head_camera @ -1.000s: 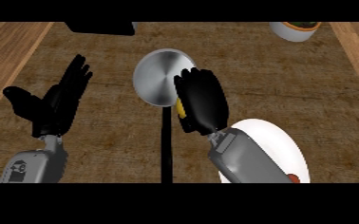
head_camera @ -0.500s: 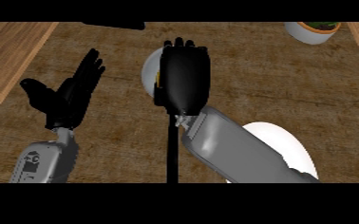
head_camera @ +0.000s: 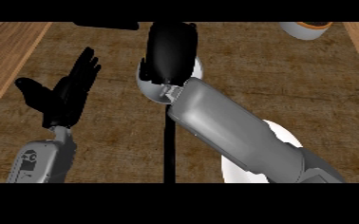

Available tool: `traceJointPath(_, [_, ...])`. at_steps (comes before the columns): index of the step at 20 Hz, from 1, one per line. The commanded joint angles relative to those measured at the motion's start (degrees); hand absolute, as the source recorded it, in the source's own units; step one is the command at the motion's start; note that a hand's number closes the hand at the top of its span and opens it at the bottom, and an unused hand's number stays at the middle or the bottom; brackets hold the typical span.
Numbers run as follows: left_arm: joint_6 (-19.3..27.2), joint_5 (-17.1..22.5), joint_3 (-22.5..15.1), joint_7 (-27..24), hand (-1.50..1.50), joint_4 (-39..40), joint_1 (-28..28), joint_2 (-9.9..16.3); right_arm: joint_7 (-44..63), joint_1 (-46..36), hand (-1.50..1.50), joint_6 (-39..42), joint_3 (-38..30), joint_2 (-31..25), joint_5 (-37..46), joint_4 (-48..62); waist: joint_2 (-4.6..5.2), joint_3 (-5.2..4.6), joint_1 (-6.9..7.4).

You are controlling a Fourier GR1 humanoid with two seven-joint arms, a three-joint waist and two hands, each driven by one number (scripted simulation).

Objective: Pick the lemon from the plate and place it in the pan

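Head view, left to right. The left hand (head_camera: 67, 97) rests at the left side of the counter (head_camera: 280, 85), fingers straight and spread, holding nothing. At centre, the right hand (head_camera: 168, 52) lies over the pan (head_camera: 146, 89), whose grey bowl shows only as slivers at either side of the wrist, with its dark handle (head_camera: 169, 147) running toward the lower edge. The back of this hand faces the camera, so whether it encloses anything cannot be told; the lemon is hidden from view. At lower right, the white plate (head_camera: 280, 135) is mostly covered by the forearm. A lemon is judged light, firm and smooth-skinned, liable to roll; it is best grasped around its middle.
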Motion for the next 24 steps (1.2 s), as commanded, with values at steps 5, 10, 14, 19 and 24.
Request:
traceJointPath(5, [0.5,0.6,1.6,1.3,0.0,-0.7,-0.6,0.5,-6.1,-0.3,1.5,-19.1,-0.2,0.5,-6.6,17.7,0.46,0.1,-0.93])
traceJointPath(10, [1.3,-1.2,0.0,-0.5,0.0,-1.2,1.5,-0.9,-12.8,-0.4,1.5,-26.0,1.9,0.5,-13.3,24.5,0.28,0.12,-0.87])
traceJointPath(14, [-1.1,0.2,0.7,-2.4,0.0,0.4,1.1,-0.2,-13.0,0.9,1.5,-27.5,4.5,0.5,-15.4,31.1,0.62,0.08,-0.15])
traceJointPath(19, [-0.6,-0.8,-0.8,-1.4,0.0,-1.3,1.5,-0.7,-12.0,2.9,-1.5,-30.5,-1.5,0.5,-23.0,34.7,1.0,0.17,0.77])
traceJointPath(24, [-0.6,-0.8,0.4,-1.6,0.0,-0.2,-0.3,-0.1,-22.7,4.8,-1.5,-30.9,-2.6,0.5,-31.0,36.1,0.95,0.21,-0.01])
